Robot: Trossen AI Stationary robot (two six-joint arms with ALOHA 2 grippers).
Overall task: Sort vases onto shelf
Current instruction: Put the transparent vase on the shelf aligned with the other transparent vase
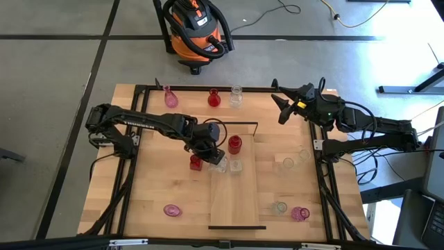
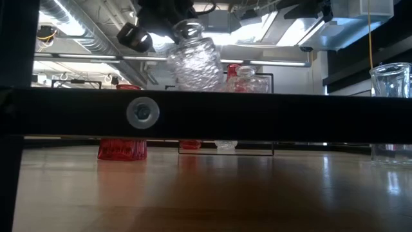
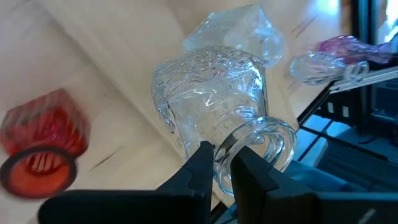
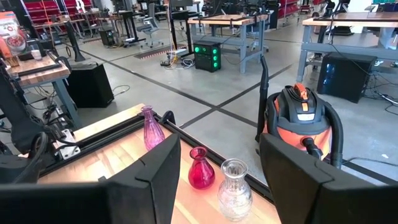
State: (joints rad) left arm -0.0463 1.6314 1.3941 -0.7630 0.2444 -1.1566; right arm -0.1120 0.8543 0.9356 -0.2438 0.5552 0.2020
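My left gripper (image 1: 214,158) is shut on a clear ribbed vase (image 3: 211,99) over the far part of the pale shelf plank (image 1: 239,198). In the low view that vase (image 2: 193,61) leans, its neck toward the gripper. A red vase (image 1: 195,163) stands just left of it, another red vase (image 1: 234,144) stands on the shelf behind, and a clear one (image 1: 236,167) stands beside it. My right gripper (image 1: 281,104) hangs open in the air over the table's far right part, holding nothing. My left gripper holds the clear vase by the rim of its mouth (image 3: 222,155), the glass wall pinched between the two fingers, one finger (image 3: 249,177) at the mouth's inside and one (image 3: 199,168) outside. The fingers slant down from the table's left. The vase is tilted; the black bar hides its base.
Along the far edge stand a pink (image 1: 170,97), a red (image 1: 214,98) and a clear vase (image 1: 236,96). More clear and pink vases (image 1: 300,213) sit on the table's right part, and a pink one (image 1: 171,210) lies at the near left. Black frame rails (image 1: 132,173) border the table.
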